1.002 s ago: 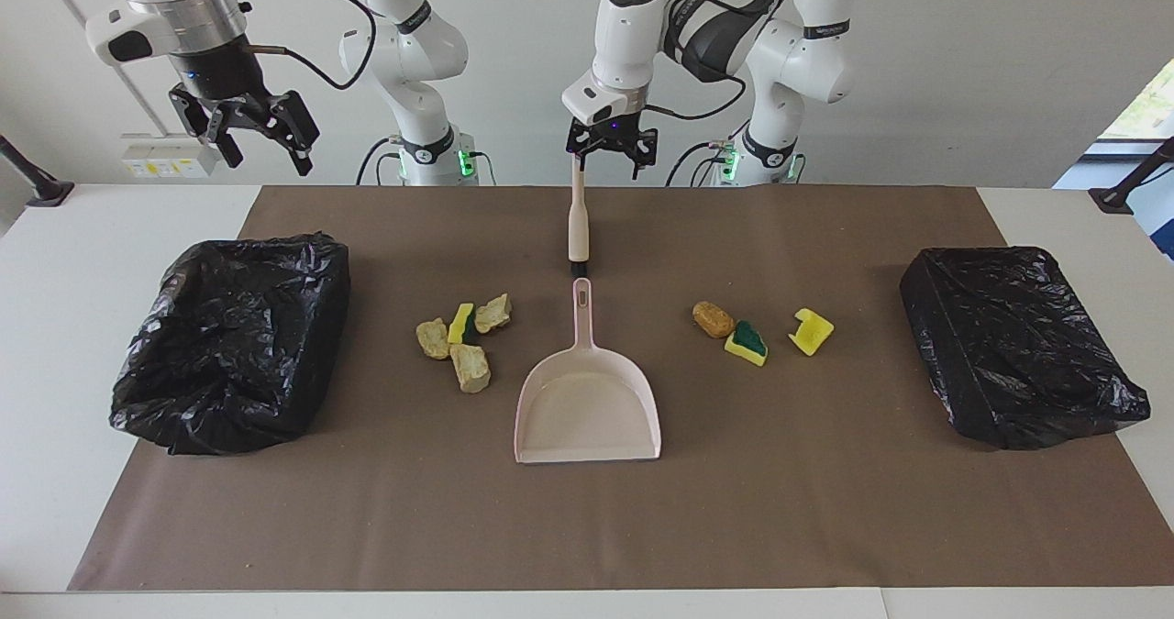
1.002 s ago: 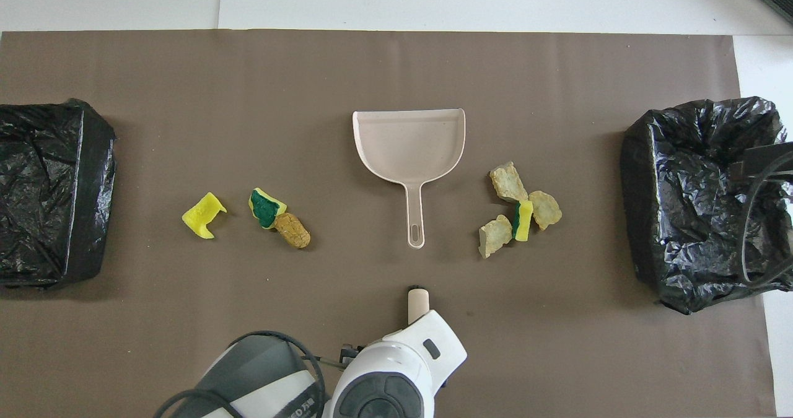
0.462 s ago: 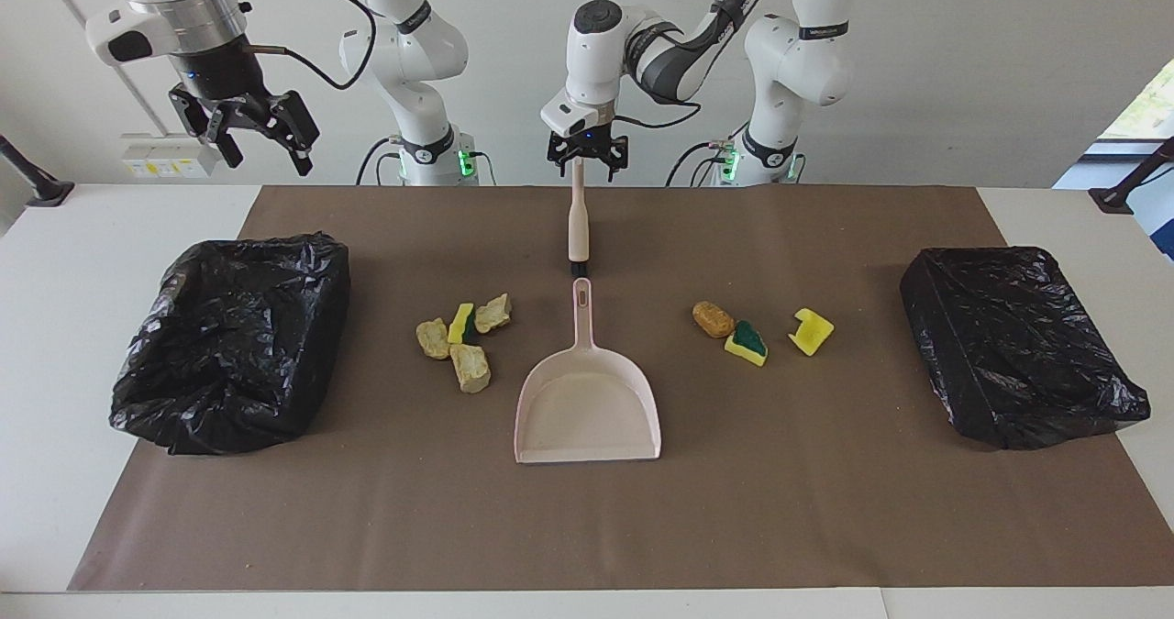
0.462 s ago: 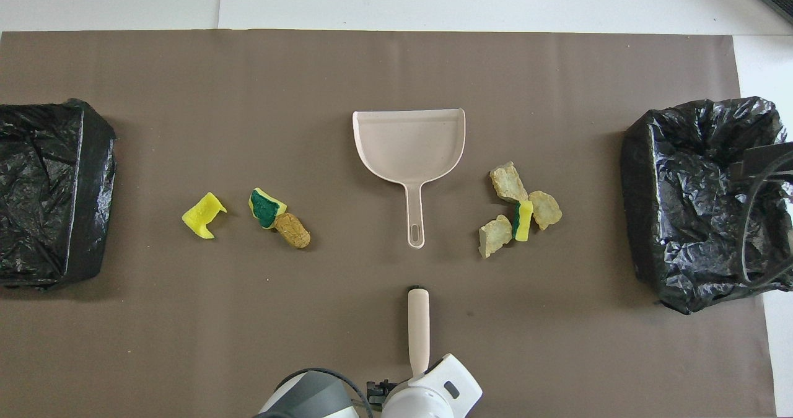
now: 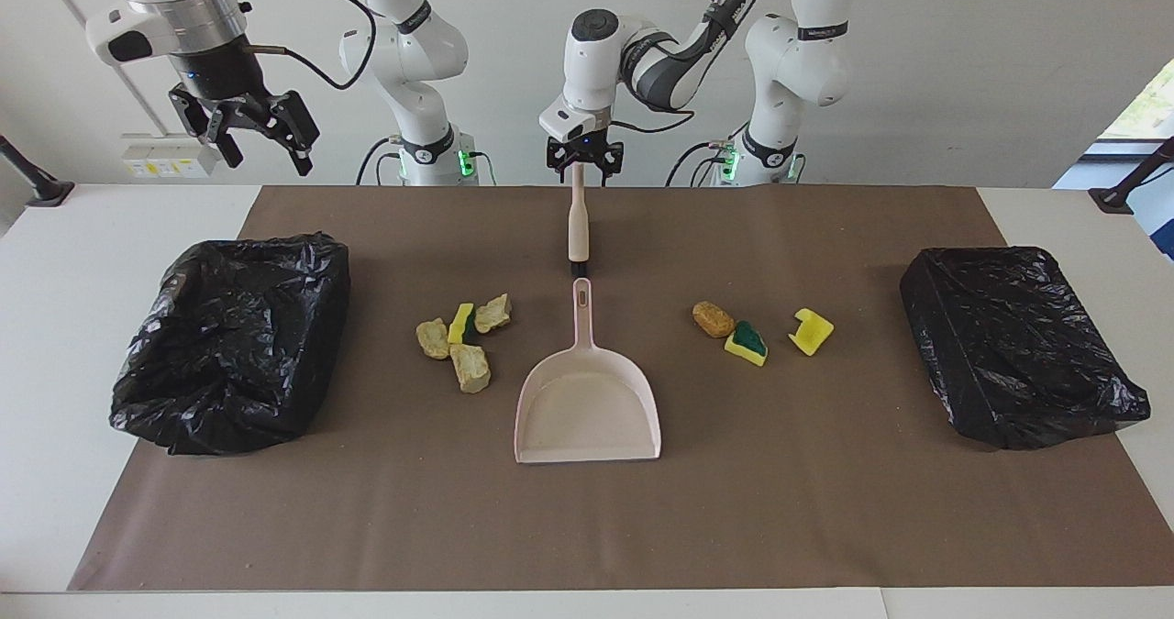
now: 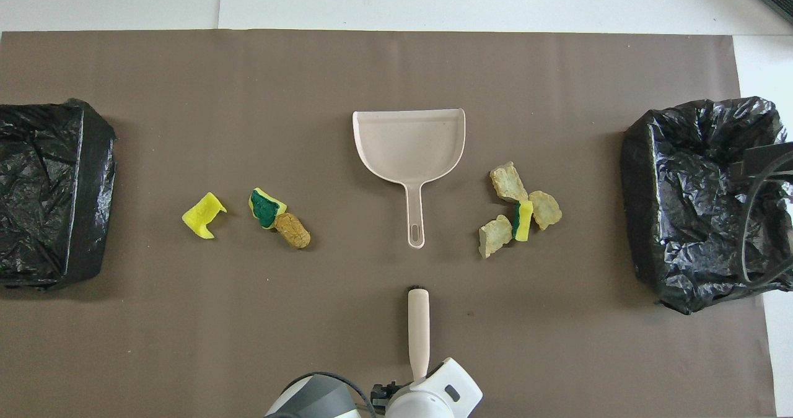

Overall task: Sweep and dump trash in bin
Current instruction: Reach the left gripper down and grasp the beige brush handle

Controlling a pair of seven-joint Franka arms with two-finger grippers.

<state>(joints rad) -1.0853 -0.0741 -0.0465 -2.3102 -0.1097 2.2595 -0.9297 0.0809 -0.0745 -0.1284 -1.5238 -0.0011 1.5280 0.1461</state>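
Observation:
The trash lies in two clusters beside a beige dustpan (image 5: pixel 587 408) (image 6: pixel 409 139). Toward the right arm's end are tan foam chunks and a yellow-green sponge bit (image 5: pixel 463 339) (image 6: pixel 519 210). Toward the left arm's end are an orange-brown lump (image 5: pixel 713 318), a green-backed sponge bit (image 5: pixel 747 342) and a yellow bit (image 5: pixel 811 331). A beige brush (image 5: pixel 578 225) (image 6: pixel 419 325) lies in line with the dustpan's handle, nearer to the robots. My left gripper (image 5: pixel 583 162) is open over the brush's robot-side end. My right gripper (image 5: pixel 261 147) is open, raised and waiting above the black bin.
Two bins lined with black bags stand on the brown mat, one at the right arm's end (image 5: pixel 234 344) (image 6: pixel 700 201) and one at the left arm's end (image 5: pixel 1018 344) (image 6: pixel 49 189). The white table (image 5: pixel 55 261) borders the mat.
My left gripper has drawn back toward the robots along the brush, from above its middle to its robot-side end. The brush, dustpan, trash and right arm have not moved.

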